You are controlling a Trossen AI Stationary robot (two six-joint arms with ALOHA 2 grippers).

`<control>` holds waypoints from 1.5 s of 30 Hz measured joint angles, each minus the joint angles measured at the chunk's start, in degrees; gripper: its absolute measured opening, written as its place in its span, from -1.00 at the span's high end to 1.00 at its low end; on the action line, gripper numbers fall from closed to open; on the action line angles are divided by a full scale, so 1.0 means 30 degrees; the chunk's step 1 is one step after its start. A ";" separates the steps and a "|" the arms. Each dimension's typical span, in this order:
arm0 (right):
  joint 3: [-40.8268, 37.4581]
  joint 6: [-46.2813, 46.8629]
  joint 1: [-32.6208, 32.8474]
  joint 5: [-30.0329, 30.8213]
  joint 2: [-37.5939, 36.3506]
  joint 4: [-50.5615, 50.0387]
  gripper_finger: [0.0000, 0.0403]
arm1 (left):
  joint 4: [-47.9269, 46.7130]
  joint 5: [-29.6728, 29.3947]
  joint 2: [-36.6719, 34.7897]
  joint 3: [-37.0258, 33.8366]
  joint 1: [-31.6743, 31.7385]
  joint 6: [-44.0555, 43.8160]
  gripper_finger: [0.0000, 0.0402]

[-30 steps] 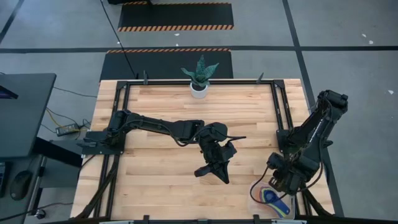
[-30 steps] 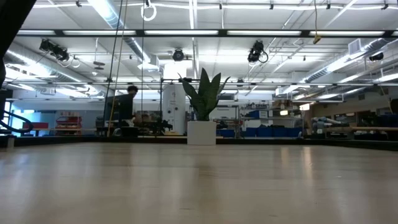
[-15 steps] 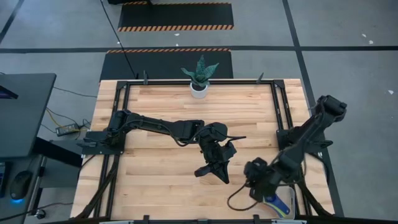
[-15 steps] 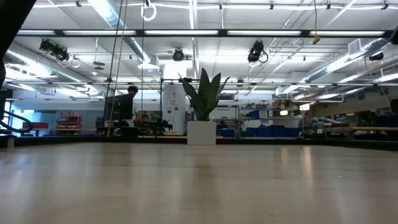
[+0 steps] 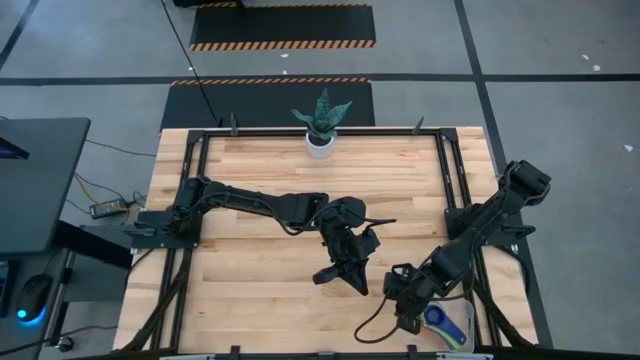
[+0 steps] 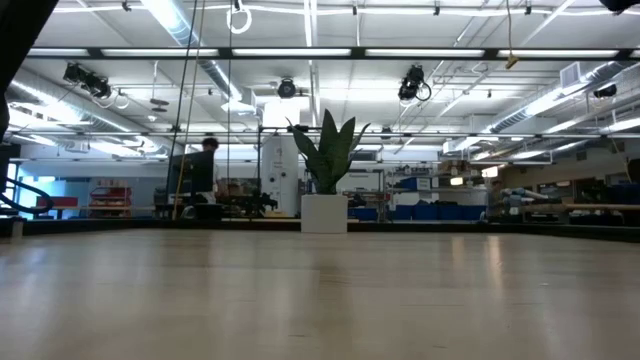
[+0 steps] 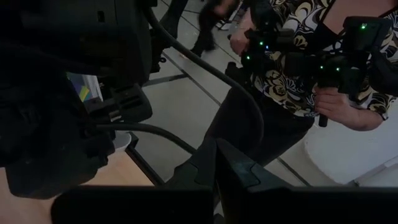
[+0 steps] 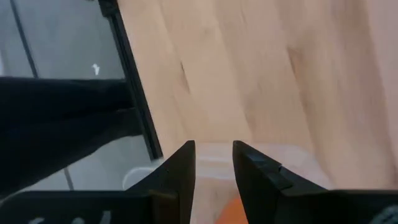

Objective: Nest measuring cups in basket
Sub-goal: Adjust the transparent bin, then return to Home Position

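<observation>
Basket (image 5: pixel 445 325), near-right worktop corner, cups (image 5: pixel 436 318) nested inside; right hand (image 5: pixel 400 312) beside it, fingers slightly apart, empty; left hand (image 5: pixel 345 278) mid-worktop, closed; you should withdraw clear of the rim.

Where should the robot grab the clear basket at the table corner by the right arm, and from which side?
Probably one thin upright side wall of the basket, taken from above with the jaws straddling the rim. The whole bin looks too wide to span, and the measuring cups fill its middle. The right gripper hovers by its rim.
</observation>
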 joint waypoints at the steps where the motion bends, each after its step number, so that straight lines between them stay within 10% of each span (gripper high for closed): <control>1: 0.0000 0.0030 0.0005 -0.0290 0.0000 -0.0071 0.43 | -0.0011 -0.0001 -0.0003 0.0000 0.0000 0.0002 0.93; 14: 0.0007 -0.0688 0.0218 -0.2165 -0.0176 -0.0902 0.43 | -0.0146 -0.0007 -0.0007 0.0000 0.0015 0.0026 0.93; 29: 0.0004 -0.0242 0.1574 0.2983 -0.6740 -0.3412 0.43 | -0.1486 0.0001 -0.1993 0.0000 0.0064 0.0975 0.93; 45: 0.0007 -0.8070 0.1819 0.6909 -1.3657 -0.3271 0.43 | -0.7365 0.0009 -0.7655 0.0002 0.0184 0.2086 0.93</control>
